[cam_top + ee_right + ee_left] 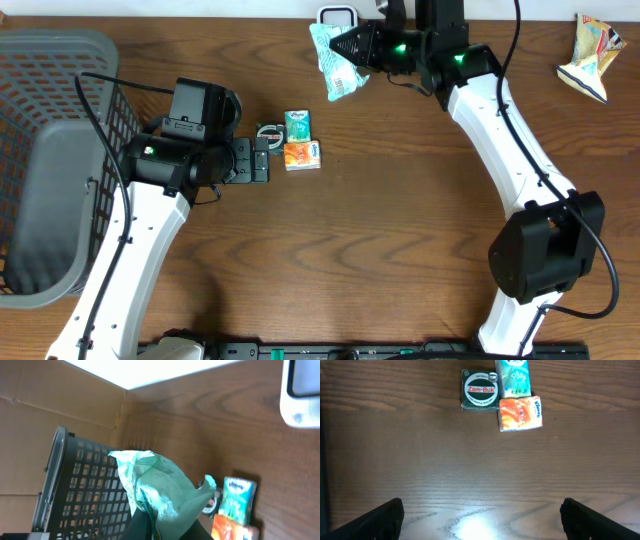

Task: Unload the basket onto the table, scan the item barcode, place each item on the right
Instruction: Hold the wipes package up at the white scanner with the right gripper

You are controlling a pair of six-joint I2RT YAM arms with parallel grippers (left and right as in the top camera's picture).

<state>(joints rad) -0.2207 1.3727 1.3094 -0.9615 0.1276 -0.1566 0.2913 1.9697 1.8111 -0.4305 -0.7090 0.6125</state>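
While right gripper [350,45] pinches a crinkled pale-green plastic packet [335,68] (white scanner [338,16] just beside), left gripper [481,519] gapes wide, empty.

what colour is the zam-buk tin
The Zam-Buk tin is dark green with a white label; clearest in left wrist view.

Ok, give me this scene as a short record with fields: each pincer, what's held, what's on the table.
right pincer: shut on the green packet, raised near the scanner
left pincer: open, empty, above the table
lying on table: Zam-Buk tin, green tissue pack, orange tissue pack
table's left: grey basket
far right corner: crumpled snack packet
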